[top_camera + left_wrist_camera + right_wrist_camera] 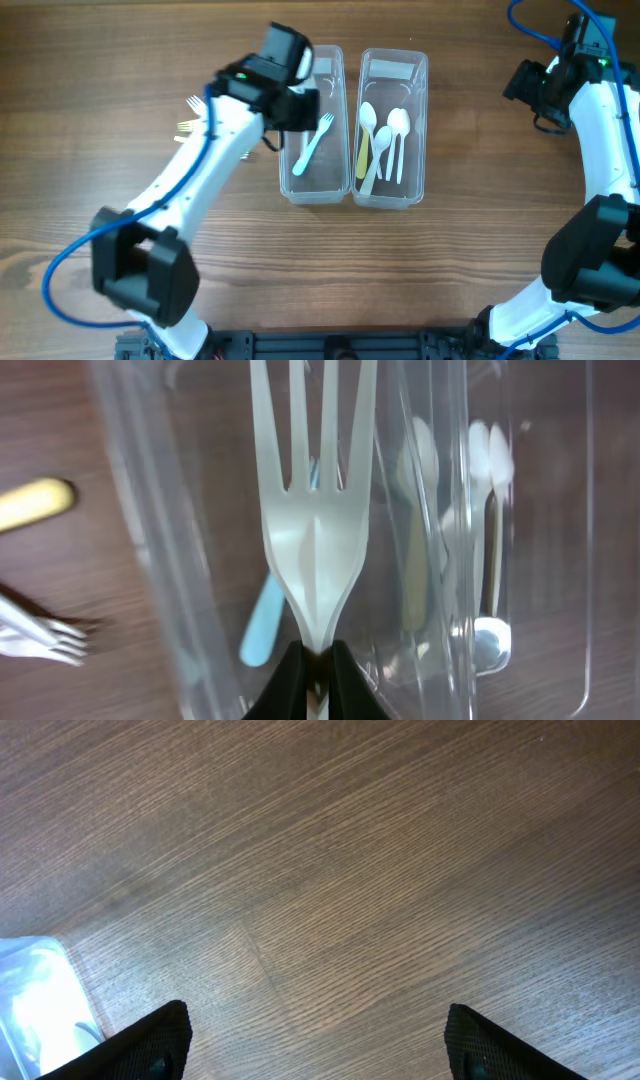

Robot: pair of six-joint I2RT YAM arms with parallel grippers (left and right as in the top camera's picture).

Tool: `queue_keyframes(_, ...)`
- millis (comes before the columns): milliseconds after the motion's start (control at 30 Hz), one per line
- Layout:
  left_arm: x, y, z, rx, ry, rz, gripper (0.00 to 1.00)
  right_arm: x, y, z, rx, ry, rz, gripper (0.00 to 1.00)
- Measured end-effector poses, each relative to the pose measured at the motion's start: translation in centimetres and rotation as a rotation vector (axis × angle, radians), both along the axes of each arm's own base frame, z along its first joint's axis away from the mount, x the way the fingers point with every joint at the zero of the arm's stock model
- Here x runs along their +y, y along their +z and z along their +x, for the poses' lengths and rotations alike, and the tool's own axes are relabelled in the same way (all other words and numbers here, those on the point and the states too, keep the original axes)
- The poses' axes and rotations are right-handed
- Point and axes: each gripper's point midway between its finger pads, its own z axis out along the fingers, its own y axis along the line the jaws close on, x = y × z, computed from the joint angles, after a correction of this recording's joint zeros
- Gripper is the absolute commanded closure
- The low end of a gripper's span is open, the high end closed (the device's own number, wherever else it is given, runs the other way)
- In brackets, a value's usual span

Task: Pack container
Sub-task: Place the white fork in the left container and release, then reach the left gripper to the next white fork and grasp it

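Two clear plastic containers stand side by side at the table's back middle. The left container (297, 190) holds a light blue fork (312, 146). The right container (416, 190) holds several white spoons (397, 128) and a yellow spoon (362, 150). My left gripper (317, 665) is shut on a white fork (315, 550), held above the left container with tines pointing away; the blue fork (262, 630) shows below it. My right gripper (318, 1040) is open and empty over bare wood at the far right, away from the containers.
More white forks (192, 110) and a yellow utensil (32, 502) lie on the wood left of the containers. A corner of the right container (35, 1000) shows in the right wrist view. Blue cables run at the top right.
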Motion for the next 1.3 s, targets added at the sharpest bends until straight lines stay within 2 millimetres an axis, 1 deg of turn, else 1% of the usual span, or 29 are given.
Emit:
queue_keyframes(67, -0.5, -1.6, 0.0, 0.026, -0.010, 0.018, 0.95, 0.0, 0.0, 0.0, 0.000, 0.000, 0.000, 0.19)
queue_keyframes(100, -0.6, -2.8, 0.3, 0.043, -0.010, 0.030, 0.94, 0.0, 0.0, 0.0, 0.000, 0.000, 0.000, 0.19)
queue_keyframes(167, -0.7, -4.5, 0.5, 0.067, -0.008, 0.045, 0.92, 0.0, 0.0, 0.0, 0.000, 0.000, 0.000, 0.19)
queue_keyframes(200, -0.7, -5.3, 0.7, 0.078, -0.008, 0.053, 0.89, 0.0, 0.0, 0.0, 0.000, 0.000, 0.000, 0.19)
queue_keyframes(233, -0.7, -6.2, 0.7, 0.093, -0.007, 0.061, 0.81, 0.0, 0.0, 0.0, 0.000, 0.000, 0.000, 0.19)
queue_keyframes(267, -0.7, -6.9, 0.6, 0.109, -0.008, 0.068, 0.66, 0.0, 0.0, 0.0, 0.000, 0.000, 0.000, 0.19)
queue_keyframes(300, -0.6, -7.5, 0.6, 0.120, -0.012, 0.076, 0.59, 0.0, 0.0, 0.0, 0.000, 0.000, 0.000, 0.19)
queue_keyframes(333, -0.6, -7.8, 0.5, 0.127, -0.012, 0.078, 0.55, 0.0, 0.0, 0.0, 0.000, 0.000, 0.000, 0.19)
queue_keyframes(367, -0.6, -7.9, 0.4, 0.132, -0.008, 0.079, 0.43, 0.0, 0.0, 0.0, 0.000, 0.000, 0.000, 0.19)
queue_keyframes(400, -0.6, -7.8, 0.4, 0.132, -0.010, 0.080, 0.37, 0.0, 0.0, 0.0, 0.000, 0.000, 0.000, 0.19)
queue_keyframes(467, -0.5, -7.5, 0.2, 0.137, -0.011, 0.081, 0.34, 0.0, 0.0, 0.0, 0.000, 0.000, 0.000, 0.19)
queue_keyframes(533, -0.4, -6.6, 0.0, 0.135, -0.009, 0.078, 0.37, 0.0, 0.0, 0.0, 0.001, 0.000, 0.000, 0.19)
queue_keyframes(600, -0.4, -4.7, 0.4, 0.100, -0.003, 0.061, 0.39, 0.0, 0.0, 0.0, 0.000, 0.000, 0.000, 0.19)
queue_keyframes(667, 0.1, -2.3, 0.8, 0.053, 0.021, 0.046, 0.42, 0.0, 0.0, 0.0, 0.000, 0.000, 0.000, 0.19)
queue_keyframes(733, 2.3, 0.4, 0.9, 0.018, 0.103, 0.056, 0.46, 0.0, 0.0, 0.0, 0.000, 0.000, 0.000, 0.18)
queue_keyframes(767, 4.3, 1.7, 1.0, 0.006, 0.174, 0.068, 0.47, 0.0, 0.0, 0.0, 0.001, 0.000, 0.000, 0.18)
queue_keyframes(800, 6.1, 2.4, 1.1, 0.007, 0.238, 0.078, 0.48, 0.0, 0.0, 0.0, 0.000, 0.000, 0.000, 0.18)
queue_keyframes(833, 8.1, 2.5, 1.2, 0.021, 0.314, 0.083, 0.48, 0.0, 0.0, 0.0, 0.000, 0.000, 0.000, 0.18)
queue_keyframes(867, 10.8, 2.4, 1.4, 0.046, 0.424, 0.086, 0.48, 0.0, 0.0, 0.0, 0.001, 0.000, 0.000, 0.18)
queue_keyframes(933, 14.6, 1.4, 1.8, 0.084, 0.600, 0.074, 0.45, 0.0, 0.0, 0.0, 0.000, 0.000, 0.000, 0.18)
queue_keyframes(967, 16.3, 0.6, 1.8, 0.106, 0.685, 0.064, 0.41, 0.0, 0.0, 0.0, 0.000, 0.000, 0.000, 0.18)
queue_keyframes(1000, 17.9, -0.2, 1.7, 0.131, 0.766, 0.051, 0.40, 0.0, 0.0, 0.0, 0.000, 0.000, 0.000, 0.18)
queue_keyframes(1067, 20.0, -2.0, 1.5, 0.173, 0.890, 0.024, 0.43, 0.0, 0.0, 0.0, 0.000, 0.000, 0.000, 0.18)
queue_keyframes(1133, 21.6, -4.3, 0.9, 0.235, 1.013, -0.004, 0.51, 0.0, 0.0, 0.0, 0.000, 0.000, 0.000, 0.18)
queue_keyframes(1167, 21.9, -5.2, 0.6, 0.259, 1.055, -0.014, 0.53, 0.0, 0.0, 0.0, 0.000, 0.000, 0.000, 0.18)
queue_keyframes(1233, 22.4, -7.2, 0.0, 0.317, 1.144, -0.046, 0.53, 0.0, 0.0, 0.0, 0.000, 0.000, 0.000, 0.18)
queue_keyframes(1300, 22.5, -8.5, -0.3, 0.347, 1.201, -0.077, 0.53, 0.0, 0.0, 0.0, 0.000, 0.000, 0.000, 0.18)
